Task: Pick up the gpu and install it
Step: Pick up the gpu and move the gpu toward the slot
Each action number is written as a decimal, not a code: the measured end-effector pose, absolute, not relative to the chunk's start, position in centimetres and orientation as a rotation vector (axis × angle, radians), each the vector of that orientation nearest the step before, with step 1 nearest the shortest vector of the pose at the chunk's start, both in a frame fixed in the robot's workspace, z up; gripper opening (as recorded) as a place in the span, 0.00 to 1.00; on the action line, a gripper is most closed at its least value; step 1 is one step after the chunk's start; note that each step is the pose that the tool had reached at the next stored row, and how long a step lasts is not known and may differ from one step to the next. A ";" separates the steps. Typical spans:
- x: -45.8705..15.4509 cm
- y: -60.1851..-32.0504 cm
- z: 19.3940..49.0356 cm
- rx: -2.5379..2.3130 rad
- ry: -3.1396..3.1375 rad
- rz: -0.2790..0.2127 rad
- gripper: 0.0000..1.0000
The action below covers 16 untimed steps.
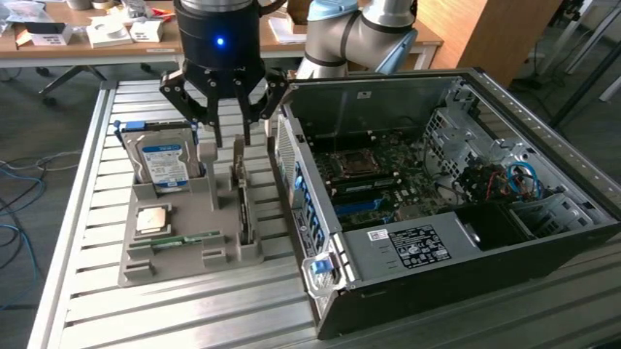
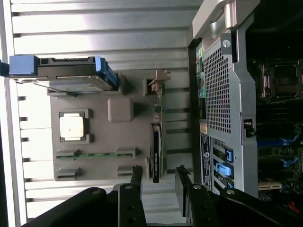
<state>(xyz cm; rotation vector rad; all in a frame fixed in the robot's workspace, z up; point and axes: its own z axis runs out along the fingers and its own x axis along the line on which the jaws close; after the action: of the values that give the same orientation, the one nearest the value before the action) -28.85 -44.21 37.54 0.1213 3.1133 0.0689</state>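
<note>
End effector (image 1: pixel 233 142) (image 2: pixel 158 178): black two-finger unit with a blue light on its body. Jaws part open, nothing held. It hangs over the holder in line with the gpu, and in the wrist view one end of the card lies between the two fingers (image 2: pixel 136 176). Looks clear of the card; contact cannot be told for sure.
Gpu (image 1: pixel 241 193) (image 2: pixel 155 151): thin dark circuit card with a silvery metal bracket at one end. It stands on edge in a long slot of the holder, on the side nearest the computer case, and is not lifted.
Holder (image 1: pixel 209 211) (image 2: pixel 120 109): grey moulded plastic tray on the tabletop, just beside the case.
Hard drive (image 1: pixel 165 163) (image 2: pixel 71 75): boxy silver drive with blue-white label and blue side rails, upright in the holder's end pocket, at the exterior view's left of the gpu.
Processor (image 1: pixel 153 218) (image 2: pixel 72 126): square silvery chip lying flat in a recess of the holder, near the drive.
Memory stick (image 1: pixel 174 240) (image 2: pixel 90 154): narrow green stick in a slot beyond the processor, away from the drive.
Computer case (image 1: pixel 437 291) (image 2: pixel 218 85): black and grey metal tower lying on its side, open on top, motherboard (image 1: pixel 379 174) showing. It sits at the exterior view's right of the holder.
Tabletop (image 1: pixel 145 305) (image 2: pixel 94 28): ribbed aluminium slats.
Arm (image 1: pixel 359 29): silver-grey jointed robot arm behind the case.
</note>
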 end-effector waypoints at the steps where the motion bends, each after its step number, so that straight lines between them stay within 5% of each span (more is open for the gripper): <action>1: -28.8 -44.2 37.4 0.121 3.113 0.069 0.42; 16: -28.9 -44.2 35.0 0.121 3.113 0.069 0.42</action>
<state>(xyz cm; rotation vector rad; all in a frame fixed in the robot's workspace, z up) -28.85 -44.22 35.01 0.1214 3.1135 0.0687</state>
